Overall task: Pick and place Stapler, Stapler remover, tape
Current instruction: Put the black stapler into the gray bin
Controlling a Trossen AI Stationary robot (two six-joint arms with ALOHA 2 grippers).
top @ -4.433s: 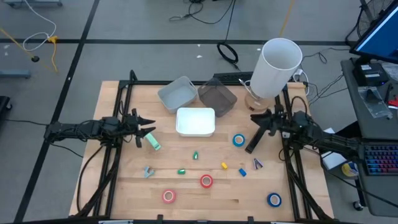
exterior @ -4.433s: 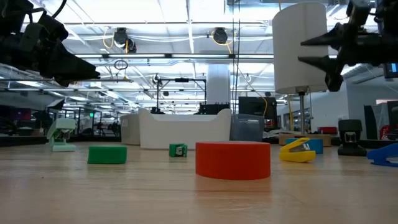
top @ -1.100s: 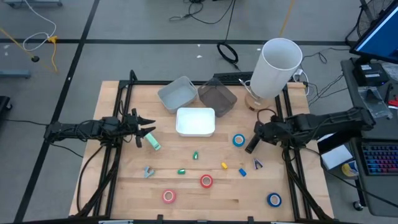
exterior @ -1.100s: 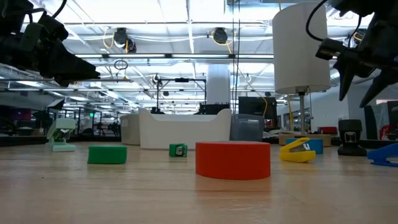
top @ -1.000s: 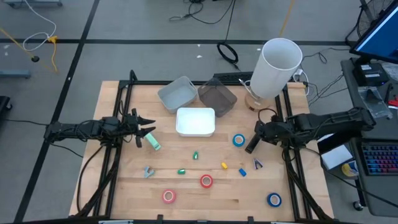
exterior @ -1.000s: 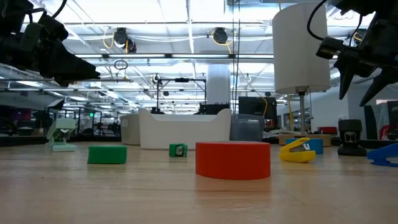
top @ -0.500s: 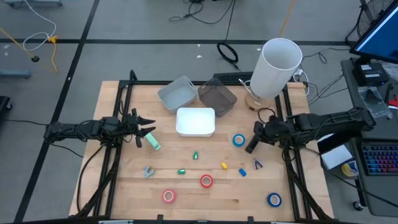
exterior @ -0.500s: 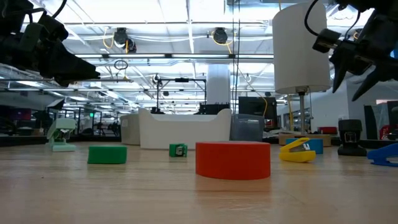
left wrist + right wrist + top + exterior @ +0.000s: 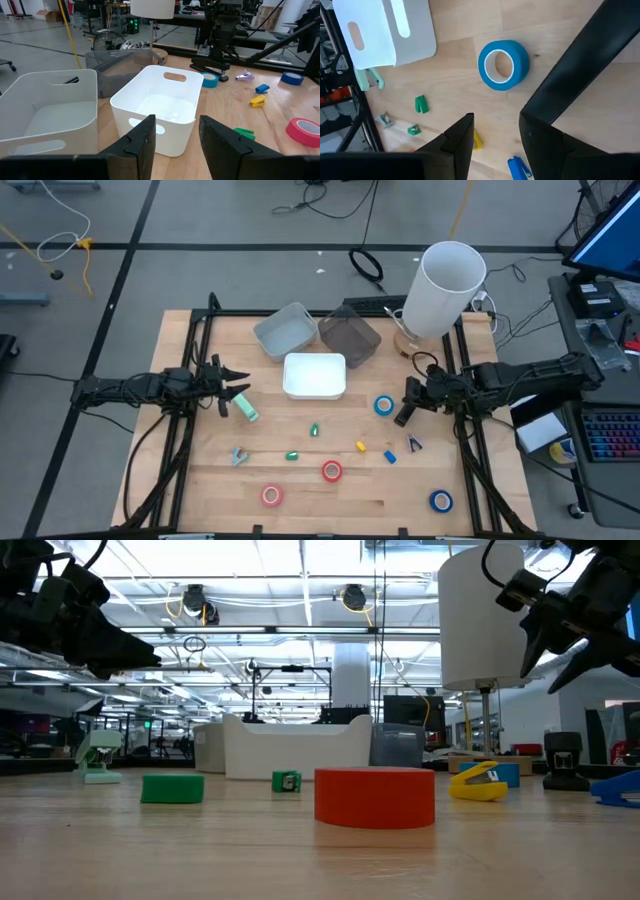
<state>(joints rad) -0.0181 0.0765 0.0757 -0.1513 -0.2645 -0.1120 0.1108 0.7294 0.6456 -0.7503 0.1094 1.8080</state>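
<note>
We see right gripper [image 9: 409, 402] above table, jaws spread, holding nothing, just beside blue tape [image 9: 385, 406] near white bin [image 9: 314, 376]. Left gripper [image 9: 232, 383] jaws spread, empty, at table's left.

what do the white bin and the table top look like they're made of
White bin: looks like moulded plastic, smooth and slightly glossy, with thin walls and cut-out handle slots. Table top: looks like pale wood, with visible grain and plank lines and a matte finish.
</note>
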